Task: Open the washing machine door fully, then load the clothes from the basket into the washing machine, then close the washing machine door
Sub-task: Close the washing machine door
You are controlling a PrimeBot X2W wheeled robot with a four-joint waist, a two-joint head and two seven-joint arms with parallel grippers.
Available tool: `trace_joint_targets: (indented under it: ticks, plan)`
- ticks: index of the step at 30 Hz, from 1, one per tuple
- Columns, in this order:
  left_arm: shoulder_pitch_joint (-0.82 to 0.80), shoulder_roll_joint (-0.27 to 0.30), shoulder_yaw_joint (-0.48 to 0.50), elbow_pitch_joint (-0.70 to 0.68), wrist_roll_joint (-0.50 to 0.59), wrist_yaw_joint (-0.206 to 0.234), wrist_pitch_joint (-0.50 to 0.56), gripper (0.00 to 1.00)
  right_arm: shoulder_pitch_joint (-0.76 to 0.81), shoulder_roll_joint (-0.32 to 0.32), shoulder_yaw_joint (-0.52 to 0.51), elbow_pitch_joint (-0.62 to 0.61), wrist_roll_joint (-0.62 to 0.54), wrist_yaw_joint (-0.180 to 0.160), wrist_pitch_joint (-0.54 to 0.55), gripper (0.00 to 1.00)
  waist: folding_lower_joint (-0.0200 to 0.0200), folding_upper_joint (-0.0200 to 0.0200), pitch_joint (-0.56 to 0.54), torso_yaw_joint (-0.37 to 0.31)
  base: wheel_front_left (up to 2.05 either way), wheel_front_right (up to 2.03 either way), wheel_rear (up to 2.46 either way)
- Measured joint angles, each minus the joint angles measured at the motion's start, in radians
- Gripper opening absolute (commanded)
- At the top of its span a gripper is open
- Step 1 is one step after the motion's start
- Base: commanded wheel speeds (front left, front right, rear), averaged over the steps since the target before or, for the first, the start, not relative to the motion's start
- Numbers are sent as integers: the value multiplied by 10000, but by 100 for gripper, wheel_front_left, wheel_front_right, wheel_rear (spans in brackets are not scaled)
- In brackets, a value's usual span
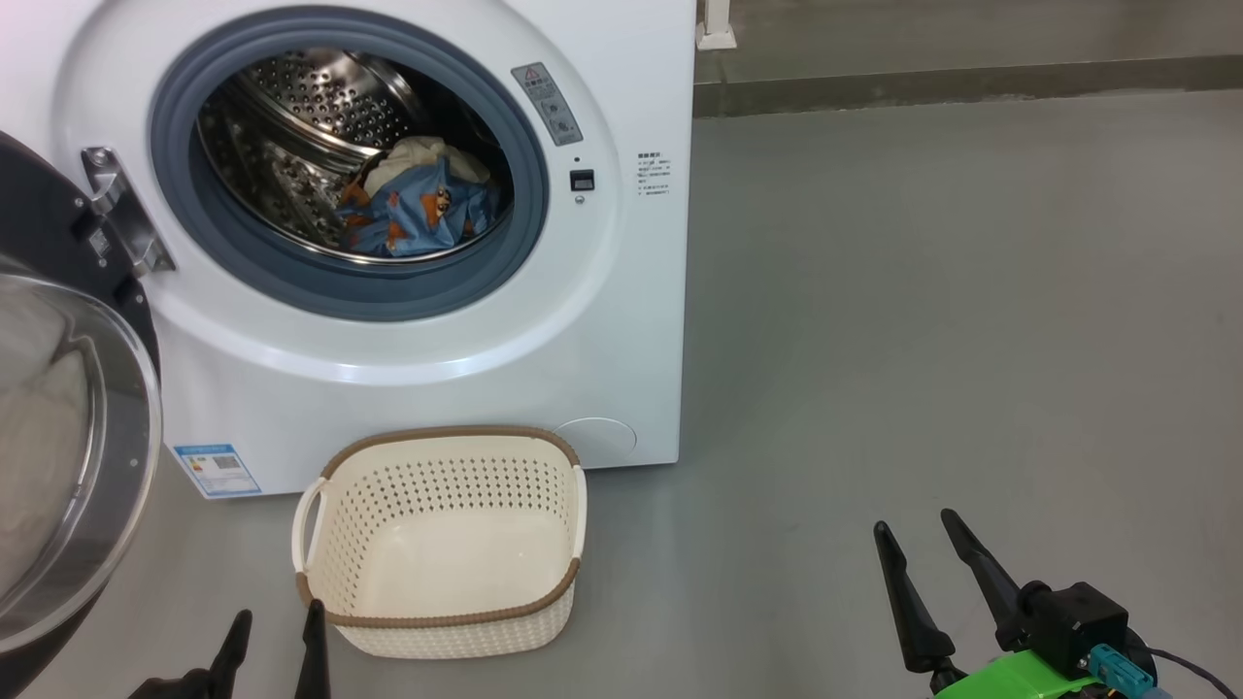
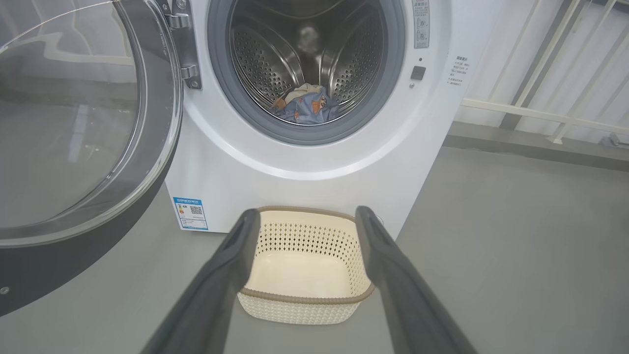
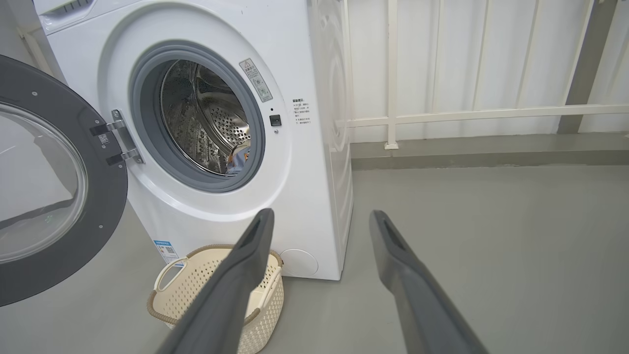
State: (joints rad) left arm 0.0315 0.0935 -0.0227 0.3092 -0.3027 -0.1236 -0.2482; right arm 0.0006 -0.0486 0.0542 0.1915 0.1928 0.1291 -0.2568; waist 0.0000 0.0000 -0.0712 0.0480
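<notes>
The white washing machine [image 1: 583, 320] stands with its round door [image 1: 58, 437] swung wide to the left, glass bowl facing me. Blue and cream clothes [image 1: 418, 204] with orange prints lie inside the steel drum; they show too in the left wrist view as clothes [image 2: 307, 105]. The cream basket [image 1: 335, 544] sits on the floor in front of the machine with nothing in it. My left gripper [image 1: 277, 621] is open just left of the basket's near corner, and the basket [image 2: 356, 275] shows between its fingers. My right gripper [image 1: 918, 529] is open over bare floor, far right of the basket.
Grey floor [image 1: 923, 291] stretches to the right of the machine. A white railing [image 3: 442, 115] and pale wall run behind it. The open door [image 3: 54, 187] juts out at the left, close to my left arm.
</notes>
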Motion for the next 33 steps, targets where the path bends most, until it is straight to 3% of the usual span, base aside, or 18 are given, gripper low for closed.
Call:
trace_joint_targets:
  ticks: [14, 33]
  plan:
    - [-15, -111, -13, 65, 190, -2, 0, 100, 3, 2, 387, 12, 69, 0, 0, 100, 0, 0, 21, 755, 0, 0, 0]
    - [63, 176, 161, -184, 324, 102, 8, 100, -37, 2, 1338, 128, 667, 0, 0, 100, 0, 0, -145, 3673, 0, 0, 0]
